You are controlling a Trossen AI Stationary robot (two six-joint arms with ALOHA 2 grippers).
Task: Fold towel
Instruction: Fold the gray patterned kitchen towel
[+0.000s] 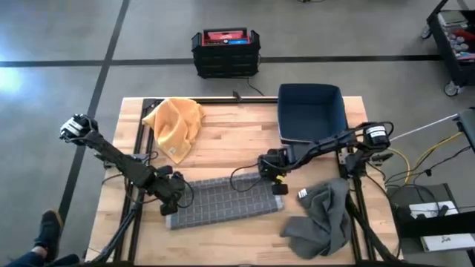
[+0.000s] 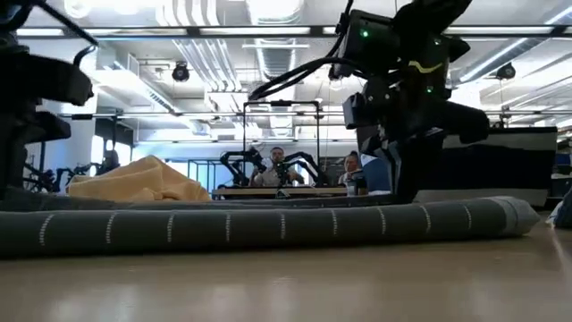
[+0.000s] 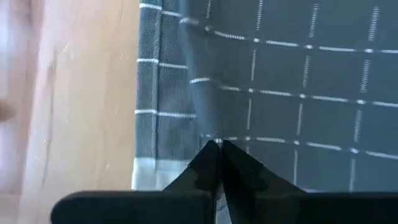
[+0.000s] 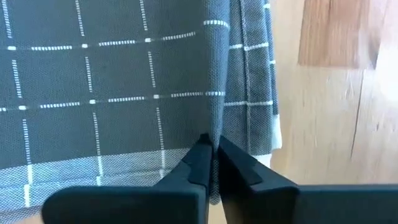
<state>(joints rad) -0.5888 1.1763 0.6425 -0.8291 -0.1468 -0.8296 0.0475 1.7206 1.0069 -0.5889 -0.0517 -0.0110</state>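
A grey checked towel lies as a long folded strip near the table's front edge, seen in the low view as a low band. My left gripper is shut on its left end, with a lower layer's hem showing beside the fingers. My right gripper is shut on its right end, where the lower layer's edge also shows. My left gripper pinches a raised ridge of the towel's upper layer between its two fingers, near the left end. The fingers come from above. The cloth beyond the ridge lies flat on the layer under it. My right gripper pinches a raised ridge of the upper layer between its two fingers, near the towel's right end. The fingers come from above. The rest of the towel lies on the table.
A yellow towel lies crumpled at the far left of the table. A dark blue bin stands at the far right, and a dark grey cloth lies bunched at the near right. A black crate sits on the floor beyond.
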